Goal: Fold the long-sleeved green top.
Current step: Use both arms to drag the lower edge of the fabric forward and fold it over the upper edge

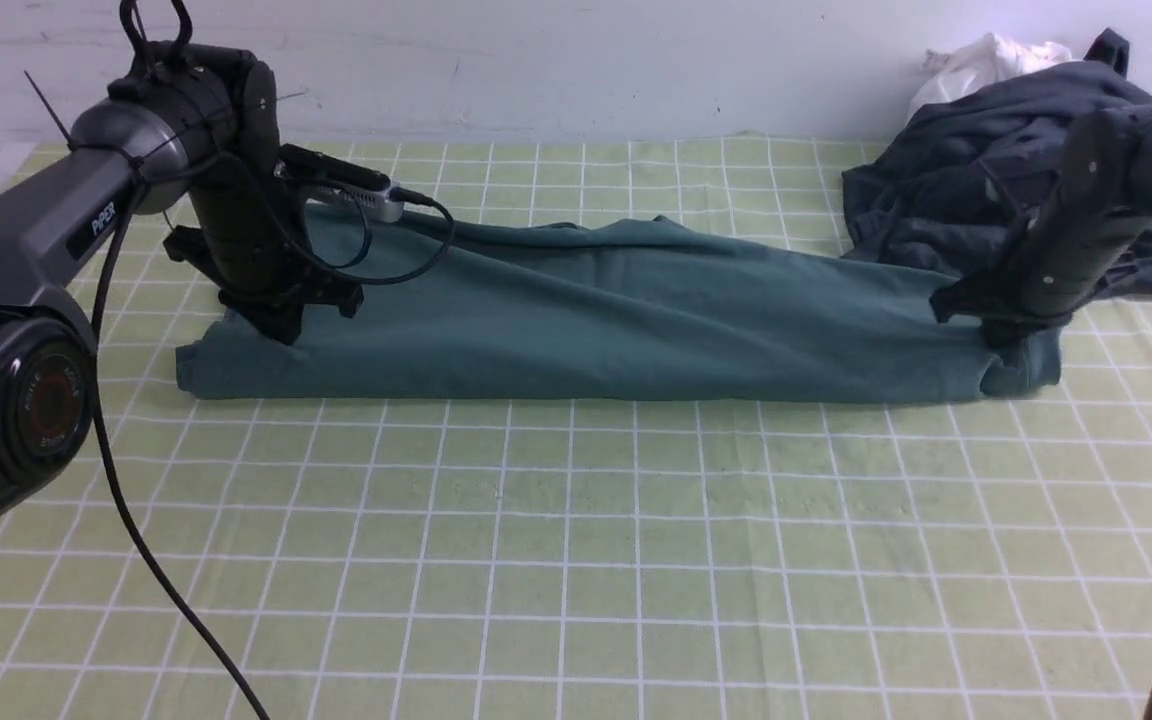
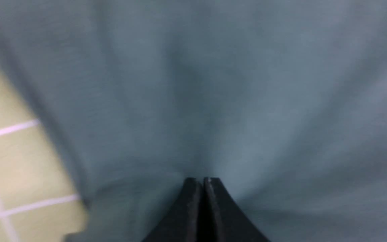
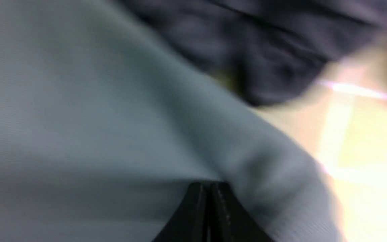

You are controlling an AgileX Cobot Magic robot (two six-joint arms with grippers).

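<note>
We see a table [image 1: 576, 520] covered by a light green cloth with a white grid. At its far right corner lies a crumpled dark charcoal-grey garment [image 1: 946, 200]. A small white cloth [image 1: 986, 60] is bunched behind it, near the pale wall [image 1: 576, 60].

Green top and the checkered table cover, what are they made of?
The green top: soft matte knit, probably cotton; it drapes and wrinkles. The checkered table cover: thin, flat sheet with printed white lines; cloth or plastic, cannot tell.

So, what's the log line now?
left end effector: shut on dark teal-green cotton long-sleeved top | right end effector: shut on same top
</note>
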